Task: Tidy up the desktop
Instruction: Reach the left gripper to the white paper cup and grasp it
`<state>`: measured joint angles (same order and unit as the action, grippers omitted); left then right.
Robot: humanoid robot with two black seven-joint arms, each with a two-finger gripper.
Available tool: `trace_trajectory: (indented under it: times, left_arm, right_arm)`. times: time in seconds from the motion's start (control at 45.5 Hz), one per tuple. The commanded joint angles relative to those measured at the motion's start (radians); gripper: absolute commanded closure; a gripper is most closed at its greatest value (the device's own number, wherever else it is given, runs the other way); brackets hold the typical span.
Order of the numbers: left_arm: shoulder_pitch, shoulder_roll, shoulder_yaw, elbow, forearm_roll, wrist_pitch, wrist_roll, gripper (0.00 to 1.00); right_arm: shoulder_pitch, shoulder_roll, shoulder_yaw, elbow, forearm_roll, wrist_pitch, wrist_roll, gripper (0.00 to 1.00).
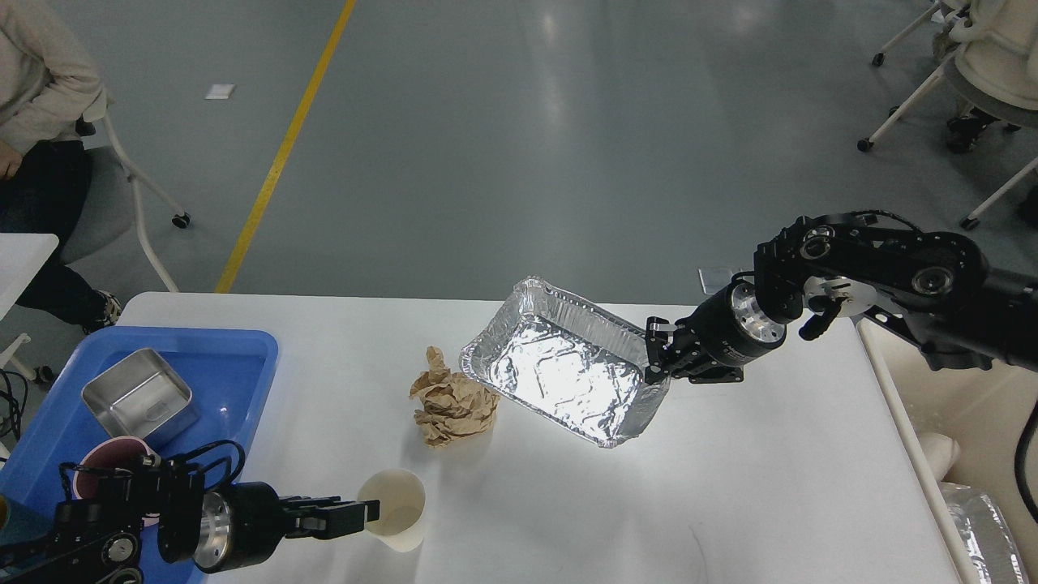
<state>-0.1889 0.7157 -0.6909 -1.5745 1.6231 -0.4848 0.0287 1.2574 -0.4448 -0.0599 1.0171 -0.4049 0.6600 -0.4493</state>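
The white desktop (730,487) fills the lower view. A foil tray (559,369) is tilted up at its middle, open side toward me. My right gripper (658,350) is shut on the tray's right rim and holds it lifted. A crumpled brown paper ball (454,401) lies just left of the tray. A cream paper cup (395,509) stands near the front edge. My left gripper (366,511) has its fingers at the cup's left rim, shut on it.
A blue plastic tray (235,357) at the left holds a steel box (139,397) and a pink cup (113,454). A cream bin (957,438) with foil inside stands beyond the desktop's right edge. A seated person (40,105) is at far left.
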Motion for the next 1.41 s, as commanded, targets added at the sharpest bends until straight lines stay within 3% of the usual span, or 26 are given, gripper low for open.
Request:
trace_trajectory:
  times: [0.0,0.044,0.351,0.681,1.098,1.383]
  left_arm:
    - [0.0,-0.015,0.008,0.002,0.006,-0.006,-0.003,0.95]
    - [0.002,-0.021,0.013,0.002,0.006,-0.006,-0.003,1.0]
    - [0.002,0.025,0.002,-0.016,0.001,-0.017,-0.013,1.0]
    - [-0.018,0.18,-0.131,-0.169,-0.112,-0.063,-0.067,1.0]
    - [-0.104,0.249,-0.45,-0.188,-0.235,-0.282,-0.073,1.0]
    - [-0.23,0.238,-0.46,-0.186,-0.246,-0.299,-0.066,0.99]
  right_arm:
    - [-0.004,0.002,0.0,0.0,-0.002,0.001,0.0,1.0]
    - [-0.006,0.003,0.0,0.0,-0.002,0.001,0.0,1.0]
    - [-0.007,0.008,0.0,0.0,-0.008,0.0,0.0,1.0]
    - [-0.015,0.009,0.0,-0.002,-0.011,-0.003,0.0,1.0]
    - [-0.026,0.011,0.0,-0.002,-0.012,-0.005,0.0,1.0]
    - [-0.026,0.011,0.002,0.003,-0.012,-0.005,0.0,1.0]
